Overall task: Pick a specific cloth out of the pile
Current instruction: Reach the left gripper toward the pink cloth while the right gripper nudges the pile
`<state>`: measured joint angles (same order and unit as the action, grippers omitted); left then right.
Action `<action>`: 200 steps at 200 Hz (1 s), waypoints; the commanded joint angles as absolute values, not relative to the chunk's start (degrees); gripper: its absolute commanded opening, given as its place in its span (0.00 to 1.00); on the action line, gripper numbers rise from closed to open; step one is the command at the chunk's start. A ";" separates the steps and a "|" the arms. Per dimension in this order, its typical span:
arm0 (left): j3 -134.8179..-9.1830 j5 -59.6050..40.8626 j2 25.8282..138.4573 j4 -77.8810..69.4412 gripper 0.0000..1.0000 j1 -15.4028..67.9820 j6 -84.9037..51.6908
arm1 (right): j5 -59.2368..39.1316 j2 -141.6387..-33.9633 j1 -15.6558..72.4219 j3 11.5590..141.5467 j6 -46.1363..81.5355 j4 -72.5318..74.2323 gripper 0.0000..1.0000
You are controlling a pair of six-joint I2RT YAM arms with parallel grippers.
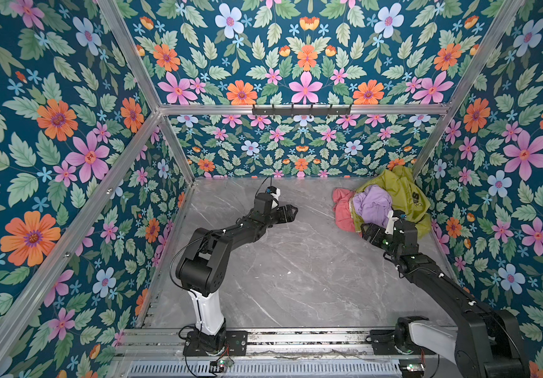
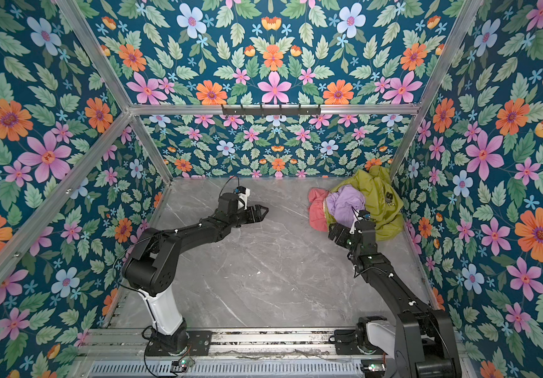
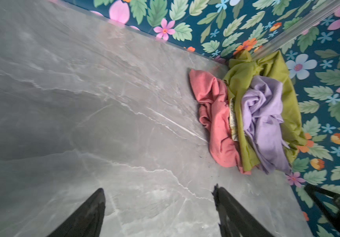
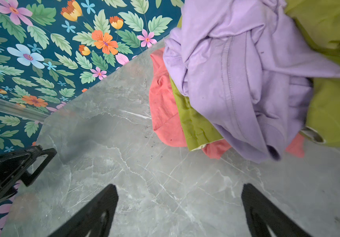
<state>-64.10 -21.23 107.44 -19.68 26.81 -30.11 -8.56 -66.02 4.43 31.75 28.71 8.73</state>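
The pile sits in the far right corner of the grey marble table. The cloth, plain salmon-pink, lies crumpled along the pile's left edge, partly under an olive-green garment. A lilac cloth lies on top. My right gripper hovers open just in front of the pile, with only bare table between its fingers. My left gripper is open and empty over mid-table, pointing at the pile from a distance.
Floral walls close in the table at the back and both sides, with aluminium frame posts at the corners. A black hook rail hangs on the back wall. The pile presses against the right wall and the corner post.
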 commanded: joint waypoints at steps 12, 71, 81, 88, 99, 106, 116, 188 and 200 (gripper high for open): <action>-68.57 -25.25 112.30 -23.82 0.81 29.29 -33.37 | -9.23 -69.02 4.53 35.11 30.02 4.66 0.96; -78.06 -27.86 121.04 -24.79 0.76 33.73 -34.89 | -10.04 -73.78 4.52 39.43 32.13 -1.08 0.97; -79.59 -28.25 122.28 -24.63 0.75 34.25 -35.06 | -10.19 -74.31 4.50 39.97 32.50 -1.71 0.97; -80.64 -28.55 123.27 -24.61 0.74 34.52 -35.28 | -10.28 -74.75 4.49 40.33 32.73 -2.18 0.97; -82.10 -29.04 124.74 -24.86 0.74 34.88 -35.87 | -10.45 -75.23 4.53 40.60 32.95 -2.61 0.97; -82.73 -29.31 125.62 -25.55 0.74 34.97 -36.62 | -10.46 -75.56 4.49 40.74 33.19 -2.67 0.98; -83.46 -29.79 126.89 -27.31 0.73 35.04 -38.09 | -10.46 -75.91 4.53 40.78 33.52 -2.67 0.97; -92.25 -32.70 136.10 -32.08 0.67 37.06 -41.22 | -10.99 -74.82 4.48 39.66 34.21 -2.19 0.98; -93.64 -32.78 137.29 -32.08 0.66 37.34 -41.18 | -10.98 -74.66 4.49 39.55 34.12 -2.11 0.98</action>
<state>-91.55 -31.73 135.74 -29.61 36.95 -40.60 -10.74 -75.20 4.43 39.79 34.06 -2.76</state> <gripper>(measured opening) 0.665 0.978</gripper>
